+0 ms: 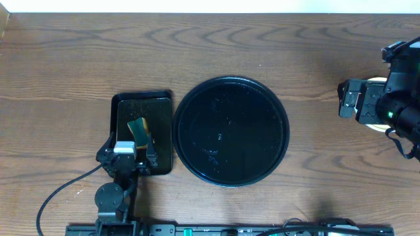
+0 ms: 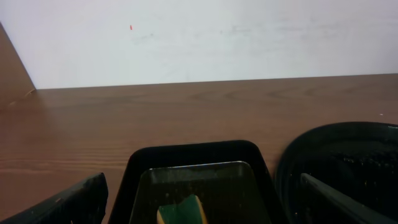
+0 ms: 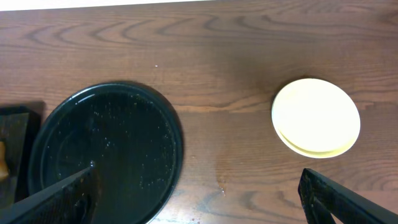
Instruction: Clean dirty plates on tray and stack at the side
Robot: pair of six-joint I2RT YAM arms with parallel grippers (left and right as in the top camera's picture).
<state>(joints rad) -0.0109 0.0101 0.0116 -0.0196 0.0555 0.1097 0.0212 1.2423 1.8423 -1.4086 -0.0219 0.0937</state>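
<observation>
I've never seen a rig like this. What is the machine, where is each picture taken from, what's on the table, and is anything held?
Two robot arms work at a wooden table. The wide picture looks straight down; the other two come from a camera on each wrist, so the dark shapes in their lower corners are the left fingers and the right fingers. In the middle lies a round black tray, no plates on it. Left of it a smaller tray holds a sponge. At the right, the plates sit stacked. Both pairs are open, holding nothing.

A green sponge [image 1: 136, 126] lies in a rectangular black tray [image 1: 144, 96] on the wooden table [image 1: 65, 59].
</observation>
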